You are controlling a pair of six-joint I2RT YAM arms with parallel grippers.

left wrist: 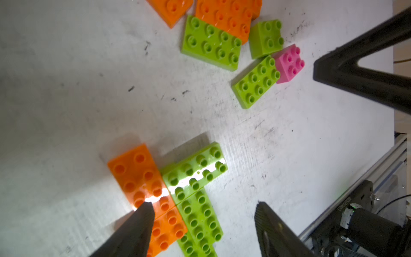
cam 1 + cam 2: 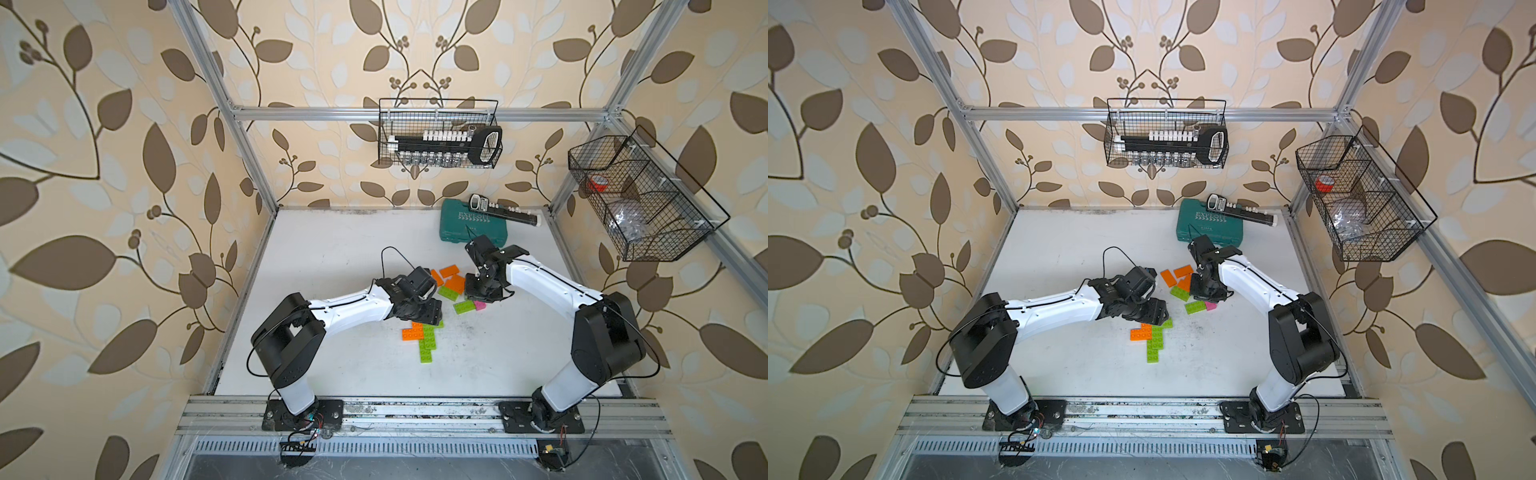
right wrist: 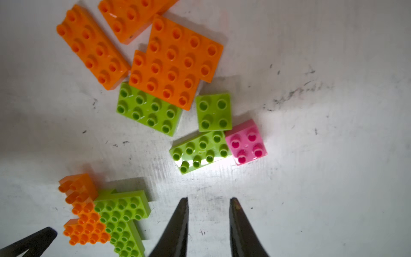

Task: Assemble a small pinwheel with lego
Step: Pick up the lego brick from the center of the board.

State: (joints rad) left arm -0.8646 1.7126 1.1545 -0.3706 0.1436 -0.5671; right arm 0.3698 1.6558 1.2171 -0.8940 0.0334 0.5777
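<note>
Scuffed white table (image 3: 311, 178) — glossy, studded lego (image 3: 175, 62)

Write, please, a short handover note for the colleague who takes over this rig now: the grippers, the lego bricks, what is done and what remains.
Left gripper: open, low over the partial pinwheel, not gripping it.
Right gripper: open and empty, above the table, beside the loose bricks.
Done: several orange and green bricks are joined flat near the middle of the table.
Loose, farther back: orange bricks, green long bricks, small green square, pink square.
Left: add the remaining blades; the small squares probably go on as the hub.
</note>
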